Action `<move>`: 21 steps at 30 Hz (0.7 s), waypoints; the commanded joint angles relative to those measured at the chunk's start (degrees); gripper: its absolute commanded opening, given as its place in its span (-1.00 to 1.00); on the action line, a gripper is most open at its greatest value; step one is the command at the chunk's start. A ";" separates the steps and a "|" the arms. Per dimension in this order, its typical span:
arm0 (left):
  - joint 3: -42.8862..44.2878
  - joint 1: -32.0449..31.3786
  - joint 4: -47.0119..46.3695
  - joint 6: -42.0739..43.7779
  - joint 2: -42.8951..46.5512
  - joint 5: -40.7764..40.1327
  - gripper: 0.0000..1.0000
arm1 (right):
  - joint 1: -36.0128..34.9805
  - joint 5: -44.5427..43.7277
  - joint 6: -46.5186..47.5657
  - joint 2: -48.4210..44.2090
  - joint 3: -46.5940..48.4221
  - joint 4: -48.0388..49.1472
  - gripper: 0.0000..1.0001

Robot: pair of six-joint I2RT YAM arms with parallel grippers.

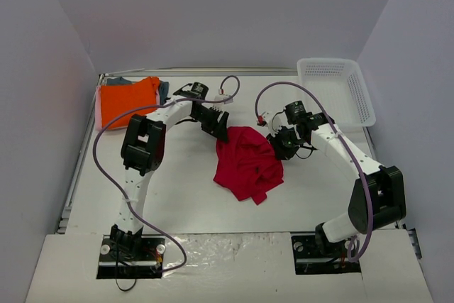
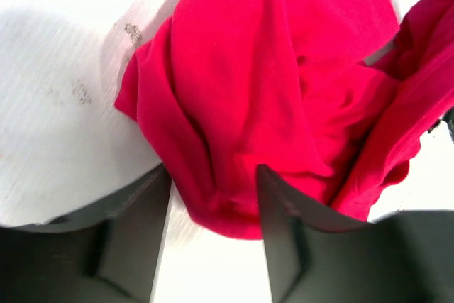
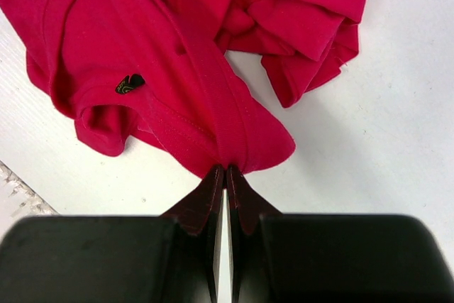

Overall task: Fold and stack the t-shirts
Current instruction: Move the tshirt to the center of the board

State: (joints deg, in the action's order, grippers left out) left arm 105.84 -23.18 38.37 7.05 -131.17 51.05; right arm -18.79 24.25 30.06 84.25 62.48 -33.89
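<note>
The right fingers (image 3: 202, 200) are clenched tip to tip on a stitched edge of the red shirt (image 3: 163, 40), nipping only a sliver of cloth where the hem comes to a point. So thin a pinch reads as a hold on one layer, meant to draw that edge out rather than drag the whole heap. Beside the pinch is a rolled opening with a small black label (image 3: 130, 83), so this is probably near the neck, though the bunching leaves that unsure.

The left fingers (image 2: 284, 246) stand apart, one on each side of a thick fold of the same shirt. Cloth lies in the gap, and I cannot tell whether they press it or merely straddle it. Placed so, they look set to take a second hold on the opposite side.

From above, the shirt lies crumpled in the middle of the worktop (image 1: 184, 189) with an arm at each side of it, a sensible stance for pulling it flat before any fold. It is not yet spread.

At the far left corner an orange shirt (image 1: 128, 101) lies folded with a darker one (image 1: 164, 90) peeking from under it, which looks like the stack the red one should join. The white basket (image 1: 358, 101) sits at the far right, apart from all this.
</note>
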 commanded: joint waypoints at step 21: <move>7.59 3.22 8.29 2.17 9.79 -12.98 -0.95 | 5.06 -10.17 -1.24 1.00 5.45 0.93 -1.00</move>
State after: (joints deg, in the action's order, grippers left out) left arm 106.02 -22.41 42.78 7.51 -130.04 44.71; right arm -16.95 19.31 29.63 84.36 63.61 -33.76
